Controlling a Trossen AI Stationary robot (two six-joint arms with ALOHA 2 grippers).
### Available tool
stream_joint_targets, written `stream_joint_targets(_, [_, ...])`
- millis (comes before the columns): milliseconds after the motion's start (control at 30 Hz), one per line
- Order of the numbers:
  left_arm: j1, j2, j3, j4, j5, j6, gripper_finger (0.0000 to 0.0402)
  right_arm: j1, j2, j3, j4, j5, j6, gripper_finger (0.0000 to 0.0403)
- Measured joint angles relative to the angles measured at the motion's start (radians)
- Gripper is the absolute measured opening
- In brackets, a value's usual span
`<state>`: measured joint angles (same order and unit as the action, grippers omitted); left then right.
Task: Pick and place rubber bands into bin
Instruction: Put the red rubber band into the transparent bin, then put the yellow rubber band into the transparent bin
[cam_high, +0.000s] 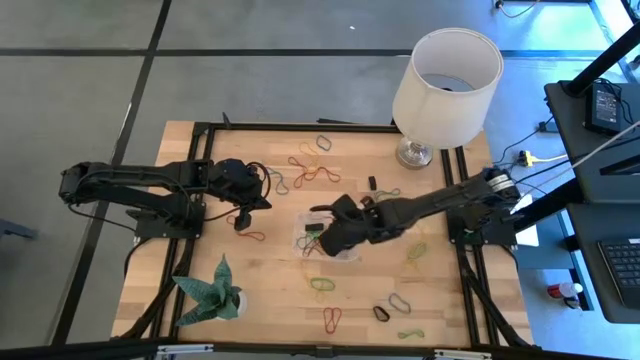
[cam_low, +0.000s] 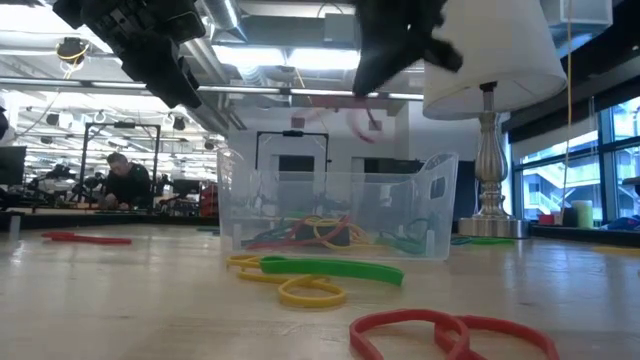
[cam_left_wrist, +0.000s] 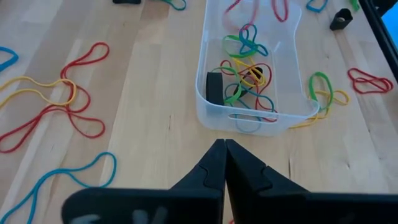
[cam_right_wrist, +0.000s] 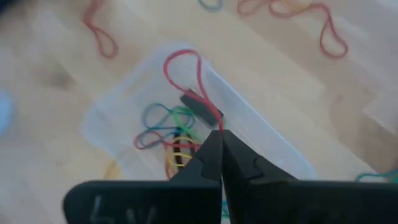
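My right hand (cam_right_wrist: 220, 138) pinches a red rubber band (cam_right_wrist: 185, 73) above the clear bin (cam_high: 330, 240) at the bench's centre in the high view; my left hand (cam_left_wrist: 224, 163) waits left, closed, empty.

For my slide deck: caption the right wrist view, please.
Right end effector, shut on a red rubber band, hangs above the clear bin.

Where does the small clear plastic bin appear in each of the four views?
High view: the small clear plastic bin lies at table centre, partly under the right gripper.
Low view: centre, on the tabletop.
Left wrist view: upper centre, beyond the left gripper.
Right wrist view: centre, beneath the right gripper.
Shared landmark: the coloured rubber bands lying inside it.
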<state>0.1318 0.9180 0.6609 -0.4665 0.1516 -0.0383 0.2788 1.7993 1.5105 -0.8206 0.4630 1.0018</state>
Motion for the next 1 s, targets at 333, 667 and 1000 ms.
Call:
stream_joint_targets(333, [0.0, 0.0, 0.0, 0.0, 0.0, 0.0, 0.0002, -0.032, 0.178, -0.002, -0.068, -0.126, 0.042, 0.0])
stream_joint_targets(667, [0.0, 0.0, 0.0, 0.0, 0.0, 0.0, 0.0001, -0.032, 0.18, -0.001, -0.155, -0.146, 0.116, 0.0048])
stream_joint_targets(1000, [0.0, 0.0, 0.0, 0.0, 0.0, 0.0, 0.0001, -0.032, 0.15, 0.002, -0.16, -0.152, 0.109, 0.0093])
